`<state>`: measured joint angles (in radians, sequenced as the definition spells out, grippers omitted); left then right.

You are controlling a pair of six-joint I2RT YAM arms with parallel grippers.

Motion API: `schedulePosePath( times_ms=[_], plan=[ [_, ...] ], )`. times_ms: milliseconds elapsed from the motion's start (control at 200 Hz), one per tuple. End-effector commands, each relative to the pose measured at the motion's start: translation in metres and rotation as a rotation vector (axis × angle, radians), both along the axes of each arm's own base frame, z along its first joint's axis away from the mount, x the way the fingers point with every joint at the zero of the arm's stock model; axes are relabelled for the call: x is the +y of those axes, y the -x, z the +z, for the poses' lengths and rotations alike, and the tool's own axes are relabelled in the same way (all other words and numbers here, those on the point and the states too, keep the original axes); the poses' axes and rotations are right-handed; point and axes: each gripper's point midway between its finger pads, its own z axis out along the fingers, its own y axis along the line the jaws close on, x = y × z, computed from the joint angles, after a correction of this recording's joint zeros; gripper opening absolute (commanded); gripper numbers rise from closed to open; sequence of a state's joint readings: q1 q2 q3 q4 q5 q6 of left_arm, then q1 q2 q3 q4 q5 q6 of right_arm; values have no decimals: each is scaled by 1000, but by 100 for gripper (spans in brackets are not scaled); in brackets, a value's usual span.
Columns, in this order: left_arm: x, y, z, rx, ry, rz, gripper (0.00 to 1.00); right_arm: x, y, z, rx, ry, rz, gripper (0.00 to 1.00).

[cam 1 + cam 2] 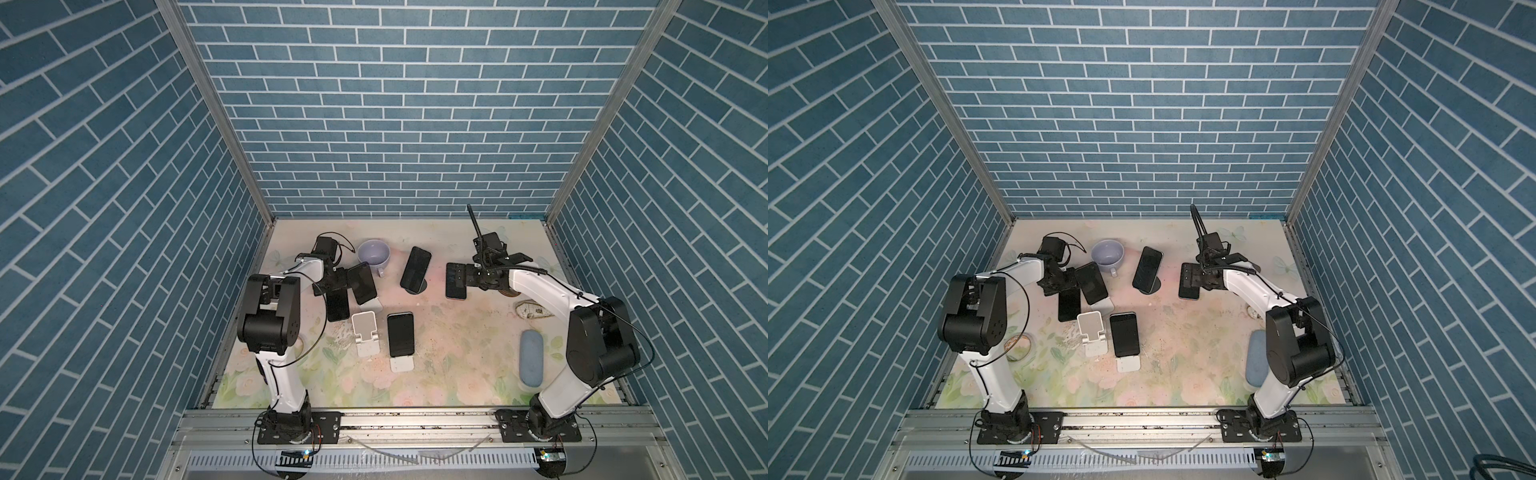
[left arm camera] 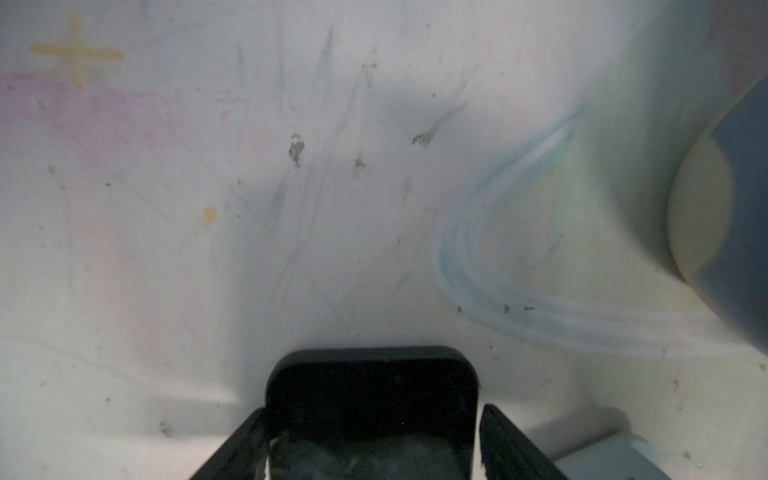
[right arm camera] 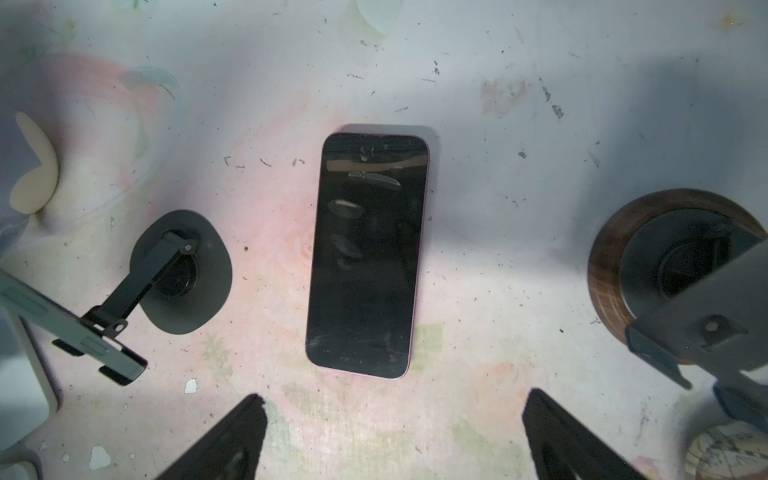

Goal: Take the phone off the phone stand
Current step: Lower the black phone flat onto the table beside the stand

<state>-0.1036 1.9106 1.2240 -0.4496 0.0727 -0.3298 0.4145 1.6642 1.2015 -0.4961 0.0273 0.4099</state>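
Left gripper (image 2: 372, 409): your jaws stood parted round the black phone (image 1: 337, 303), gap at one jaw | phone lay on the table (image 1: 457, 353) beside the empty white stand (image 1: 365, 332) | right gripper (image 3: 395, 397) gaped over a pink-edged phone (image 3: 365, 253) | best: you opened fully, then lifted straight, clear of the propped phone (image 1: 361, 282).

In a top view: mug (image 1: 374, 251) upper left of centre; phone (image 1: 415, 268) on round-base stand (image 1: 420, 287) right of it; flat phone (image 1: 455, 293) further right. Lower centre: empty stand (image 1: 365, 332) left of propped phone (image 1: 401, 340).
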Motion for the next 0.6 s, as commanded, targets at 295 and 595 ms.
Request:
schedulePosePath(
  times_ms=[295, 595],
  plan=[
    [1, 21, -19, 82, 4, -8, 82, 3, -4, 24, -46, -2, 19, 97],
    [1, 20, 7, 27, 5, -15, 84, 2, -2, 28, -49, -4, 17, 97]
  ],
)
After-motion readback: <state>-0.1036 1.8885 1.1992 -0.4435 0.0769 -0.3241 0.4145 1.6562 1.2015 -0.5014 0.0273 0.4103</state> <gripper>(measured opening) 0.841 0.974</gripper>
